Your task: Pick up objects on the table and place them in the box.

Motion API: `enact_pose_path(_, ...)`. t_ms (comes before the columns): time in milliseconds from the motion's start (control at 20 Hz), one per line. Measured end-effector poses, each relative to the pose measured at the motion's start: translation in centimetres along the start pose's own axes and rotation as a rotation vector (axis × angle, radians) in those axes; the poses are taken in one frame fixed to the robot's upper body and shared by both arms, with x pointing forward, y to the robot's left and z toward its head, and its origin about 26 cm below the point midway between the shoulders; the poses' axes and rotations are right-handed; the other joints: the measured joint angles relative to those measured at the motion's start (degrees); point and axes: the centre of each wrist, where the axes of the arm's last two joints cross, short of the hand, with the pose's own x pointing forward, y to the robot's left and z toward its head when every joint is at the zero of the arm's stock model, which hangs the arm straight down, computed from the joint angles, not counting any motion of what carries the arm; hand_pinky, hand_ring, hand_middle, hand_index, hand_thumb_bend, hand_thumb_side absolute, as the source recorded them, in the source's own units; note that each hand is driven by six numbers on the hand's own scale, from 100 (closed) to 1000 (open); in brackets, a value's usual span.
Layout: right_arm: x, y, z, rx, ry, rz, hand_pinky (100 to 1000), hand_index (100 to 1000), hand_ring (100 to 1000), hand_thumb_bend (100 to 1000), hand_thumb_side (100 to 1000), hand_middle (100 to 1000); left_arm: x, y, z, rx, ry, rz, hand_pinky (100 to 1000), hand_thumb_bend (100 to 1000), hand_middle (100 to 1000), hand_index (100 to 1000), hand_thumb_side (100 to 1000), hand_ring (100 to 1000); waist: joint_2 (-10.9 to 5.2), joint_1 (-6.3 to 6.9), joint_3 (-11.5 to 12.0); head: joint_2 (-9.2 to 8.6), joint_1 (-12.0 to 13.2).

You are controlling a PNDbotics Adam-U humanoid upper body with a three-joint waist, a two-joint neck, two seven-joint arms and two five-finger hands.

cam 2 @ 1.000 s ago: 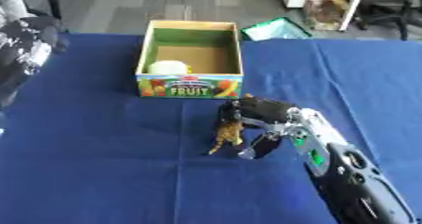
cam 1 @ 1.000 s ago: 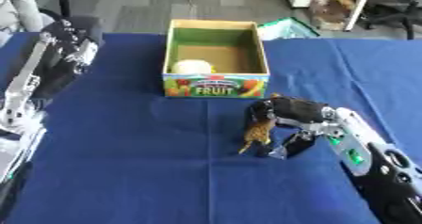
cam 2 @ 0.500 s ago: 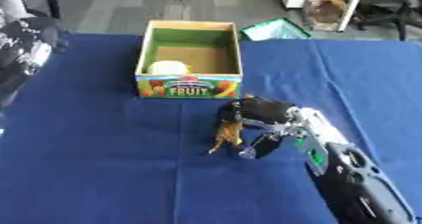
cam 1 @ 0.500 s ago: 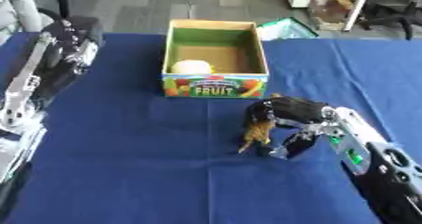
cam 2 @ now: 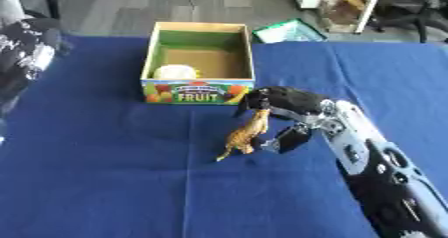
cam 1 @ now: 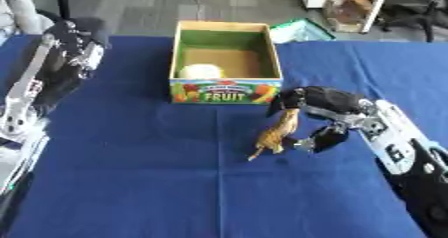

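A blue-covered surface (cam 1: 131, 182) carries everything. Toward its far side stands a cardboard fruit box (cam 1: 226, 91), open at the top, with a pale round object (cam 1: 200, 71) already inside at the near left corner. The left hand (cam 1: 74, 47) hangs idle at the left edge, well apart from the work; I cannot tell how its fingers are set.

The right hand (cam 1: 319, 102) arches over the toy big cat, which is just in front of the box's near right corner. The fingers curve down around the head and neck, the thumb low by its rump; they seem to have hold of it.

The big cat looks like a small moulded figure: probably light, stiff and fairly smooth, with thin legs and a tail that would twist in a pinch. The torso seems the best place to hold it, fingers on one flank and thumb on the other.

Compared with a second ago, the right hand has risen a little and the big cat has tilted up with it, so the grasp seems to be lifting rather than settling.
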Motion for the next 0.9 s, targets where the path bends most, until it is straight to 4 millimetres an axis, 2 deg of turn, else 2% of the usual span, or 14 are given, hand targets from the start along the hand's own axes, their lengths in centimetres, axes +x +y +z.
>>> enact_pose_path(650,0.04,0.23,-0.26,0.019,0.033,-0.057,773,778,855,263,100,711,0.00,0.01,0.00,0.000,0.000,0.000,730,187,696,776,539,679,0.00,0.19,0.1,-0.01,-0.1)
enact_pose_path(900,0.26,0.41,-0.63,0.024,0.026,-0.063,771,773,853,301,100,710,0.00,0.01,0.00,0.000,0.000,0.000,730,185,696,776,539,679,0.00,0.27,0.2,-0.02,-0.2)
